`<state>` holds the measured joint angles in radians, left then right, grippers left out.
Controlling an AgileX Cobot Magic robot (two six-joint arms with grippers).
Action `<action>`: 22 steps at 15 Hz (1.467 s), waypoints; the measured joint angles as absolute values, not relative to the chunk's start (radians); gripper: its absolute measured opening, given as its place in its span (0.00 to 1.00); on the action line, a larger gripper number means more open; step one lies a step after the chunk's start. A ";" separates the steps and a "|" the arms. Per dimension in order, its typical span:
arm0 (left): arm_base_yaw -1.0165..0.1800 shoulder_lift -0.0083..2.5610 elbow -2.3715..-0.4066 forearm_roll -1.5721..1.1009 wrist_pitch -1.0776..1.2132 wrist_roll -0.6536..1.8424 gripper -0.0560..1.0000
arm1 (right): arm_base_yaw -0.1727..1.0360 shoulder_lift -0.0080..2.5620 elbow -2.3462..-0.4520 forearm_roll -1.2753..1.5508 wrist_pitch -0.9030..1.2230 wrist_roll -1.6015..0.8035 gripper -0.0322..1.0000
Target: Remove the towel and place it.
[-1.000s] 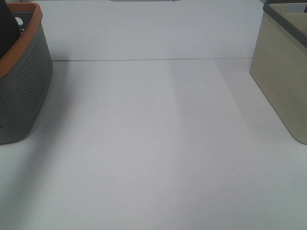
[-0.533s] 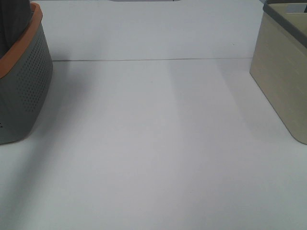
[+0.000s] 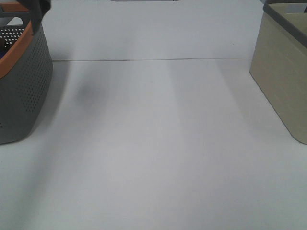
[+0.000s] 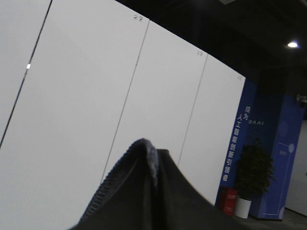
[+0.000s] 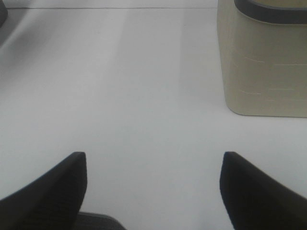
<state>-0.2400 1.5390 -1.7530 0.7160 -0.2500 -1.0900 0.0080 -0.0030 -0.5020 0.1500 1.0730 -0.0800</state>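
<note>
**White desk bare, towel lifted out of the grey basket**

The white desk (image 3: 158,143) lies bare between a grey basket (image 3: 24,96) with an orange rim on the left and a beige basket (image 3: 283,81) on the right. A moment ago a dark mass filled the mouth of the grey basket. Now its perforated inside shows, and only a dark scrap, probably the lower end of the towel (image 3: 36,7), hangs at the top edge of the high view above the rim. So the removal looks done, with the placing yet to come.

The left wrist camera looks up at pale wall panels (image 4: 96,96). There the left fingers (image 4: 120,191) are pressed together, and a bluish tuft of towel (image 4: 152,160) pokes out from between their tips. The right fingers (image 5: 48,187) are spread wide over bare desk near the beige basket, holding nothing and well apart from the cloth.
</note>
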 joint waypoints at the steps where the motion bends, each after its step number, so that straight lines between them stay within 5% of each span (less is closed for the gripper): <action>1: -0.267 1.538 -1.754 0.731 -0.251 -1.090 0.05 | 0.008 -0.003 -0.502 0.150 1.073 -0.080 0.77; 4: -0.347 1.552 -1.754 0.906 -0.297 -1.223 0.05 | 0.008 -0.003 -0.502 0.150 1.073 -0.080 0.77; 11: -0.352 1.633 -1.754 1.703 -0.790 -1.865 0.05 | 0.008 -0.003 -0.502 0.169 1.072 -0.080 0.77; 14: -0.352 1.636 -1.754 1.744 -0.902 -1.901 0.05 | 0.008 0.025 -0.502 0.241 1.064 -0.120 0.77; 22: -0.352 1.707 -1.754 1.748 -0.913 -1.902 0.05 | 0.008 0.456 -0.513 0.923 0.701 -0.917 0.73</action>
